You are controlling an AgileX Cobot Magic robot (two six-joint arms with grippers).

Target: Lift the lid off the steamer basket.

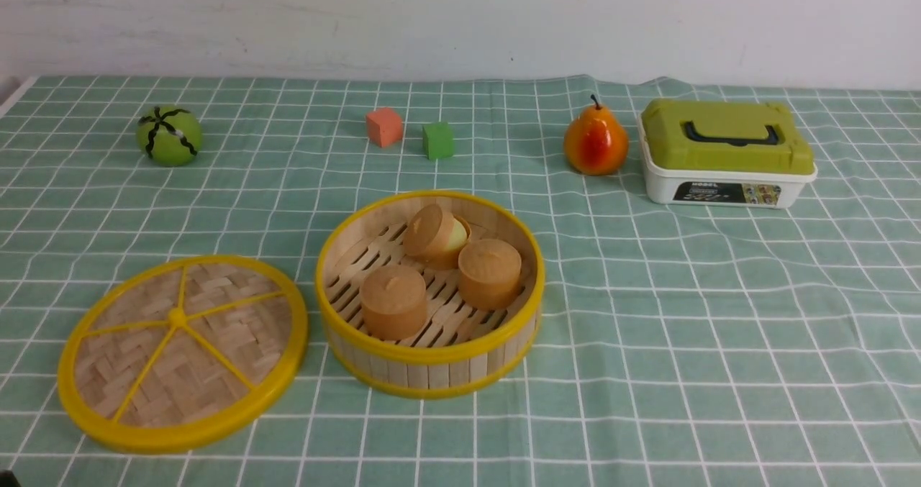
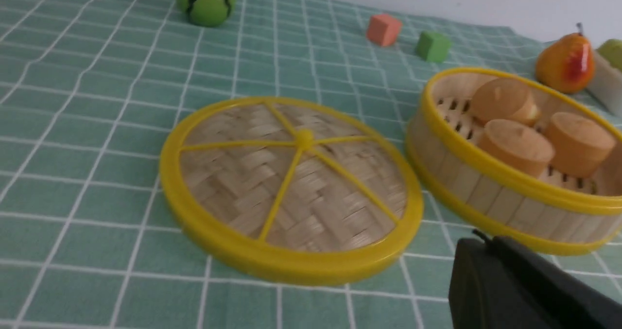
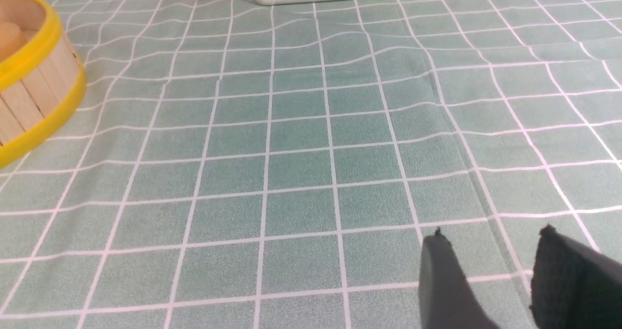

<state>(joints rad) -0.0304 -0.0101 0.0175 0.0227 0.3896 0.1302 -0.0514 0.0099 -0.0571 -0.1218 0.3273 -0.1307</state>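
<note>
Lid (image 1: 182,352) flat on checked cloth (image 1: 647,329), off and just left of steamer basket (image 1: 430,293); ahead of left gripper (image 2: 478,244), closed, empty. Basket contents: three brown cylinders (image 1: 489,272). Box (image 1: 727,152) label illegible. Right gripper (image 3: 491,239) parted, empty, low over cloth.

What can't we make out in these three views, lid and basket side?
- Lid underside: hidden in every view; it lies flat on the cloth.
- Steamer basket: the right wrist view's edge cuts off most of it.
- Box label: too small in the front view, cropped in the right wrist view.
- Left gripper: only its dark tip shows, at the left wrist view's edge.
- The right arm doesn't appear in the front view.
</note>
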